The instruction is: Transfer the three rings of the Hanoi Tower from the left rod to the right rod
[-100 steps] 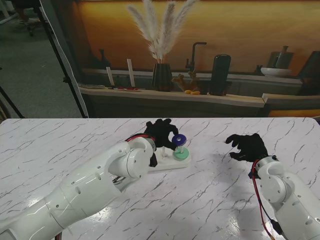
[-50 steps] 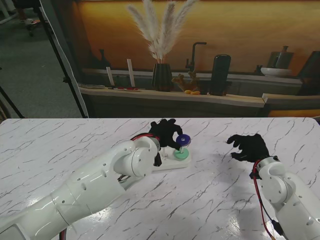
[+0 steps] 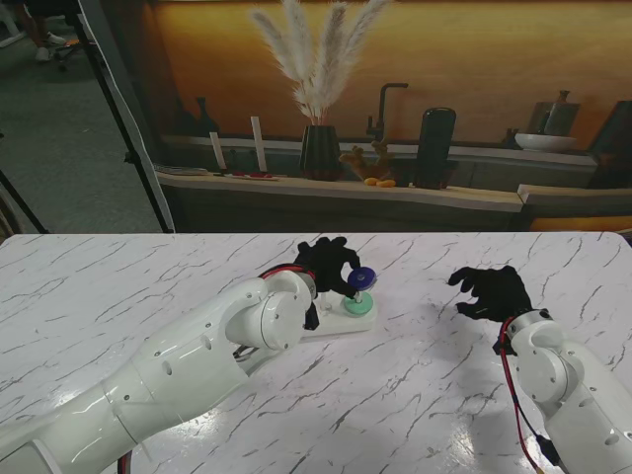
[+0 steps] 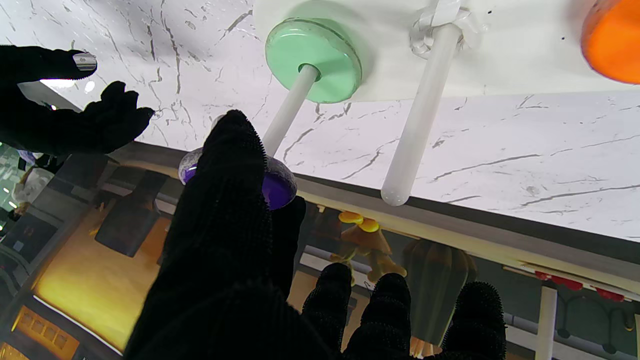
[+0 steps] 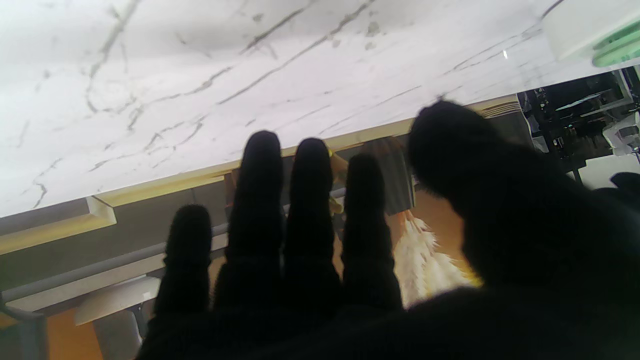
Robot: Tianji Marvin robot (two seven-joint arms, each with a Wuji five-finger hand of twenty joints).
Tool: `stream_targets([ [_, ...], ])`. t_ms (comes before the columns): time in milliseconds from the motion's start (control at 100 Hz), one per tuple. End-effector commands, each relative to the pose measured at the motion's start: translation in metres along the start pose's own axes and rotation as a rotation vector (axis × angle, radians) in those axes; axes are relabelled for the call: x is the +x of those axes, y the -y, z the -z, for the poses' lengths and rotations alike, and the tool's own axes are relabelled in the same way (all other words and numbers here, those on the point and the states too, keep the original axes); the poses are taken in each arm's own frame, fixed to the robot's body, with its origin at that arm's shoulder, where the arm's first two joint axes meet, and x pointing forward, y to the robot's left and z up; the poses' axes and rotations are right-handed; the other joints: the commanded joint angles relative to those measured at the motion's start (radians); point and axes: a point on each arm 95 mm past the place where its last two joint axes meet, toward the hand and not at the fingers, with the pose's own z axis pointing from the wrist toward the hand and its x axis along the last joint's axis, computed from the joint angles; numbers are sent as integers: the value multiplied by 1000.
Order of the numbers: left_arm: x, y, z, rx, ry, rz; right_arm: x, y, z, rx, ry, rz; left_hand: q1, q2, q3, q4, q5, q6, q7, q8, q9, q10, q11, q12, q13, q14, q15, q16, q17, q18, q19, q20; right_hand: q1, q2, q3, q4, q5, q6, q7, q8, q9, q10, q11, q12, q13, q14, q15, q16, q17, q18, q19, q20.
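My left hand [image 3: 326, 265] pinches the purple ring [image 4: 272, 186] apparently at the right rod's [image 4: 289, 112] tip, above the green ring [image 4: 313, 59], for threading; my right hand [image 3: 491, 289] hovers spread, empty.

Stand cam sits high behind the arms, looking down and fwd over the marble bench [image 3: 415, 395] to the far counter. Left wrist cam looks along the left robot hand [image 4: 240, 260], very close to the tower base [image 4: 500, 60], pic inverted. Right wrist cam, also inverted, looks past the right robot hand [image 5: 375, 280]; all three share the base and bench.
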Motion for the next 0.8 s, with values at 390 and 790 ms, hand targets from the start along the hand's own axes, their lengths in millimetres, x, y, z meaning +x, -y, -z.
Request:
stream_targets([
  [390, 5, -4, -2, -23, -27, 0, 2, 8, 2, 15, -3, -7, 55, 76, 27, -6, 62, -41, 62, 18, 16, -2, 1, 16, 28, 0, -2, 5, 0, 10, 9, -5, 8, 4, 8, 48, 6, 6, 15, 7, 10, -15, 19, 8, 9, -11, 23, 9, -10, 307, 17, 16],
  [790, 8, -4, -4, 13, -41, -21, 1, 8, 2, 14, 0, -7, 66, 64, 32, -3, 61, -51, 67, 33, 44, 4, 7, 19, 63, 23, 12, 10, 33, 22, 54, 13, 8, 4, 8, 48, 5, 6, 14, 7, 9, -15, 18, 7, 9, -10, 23, 9, -10, 307, 17, 16],
])
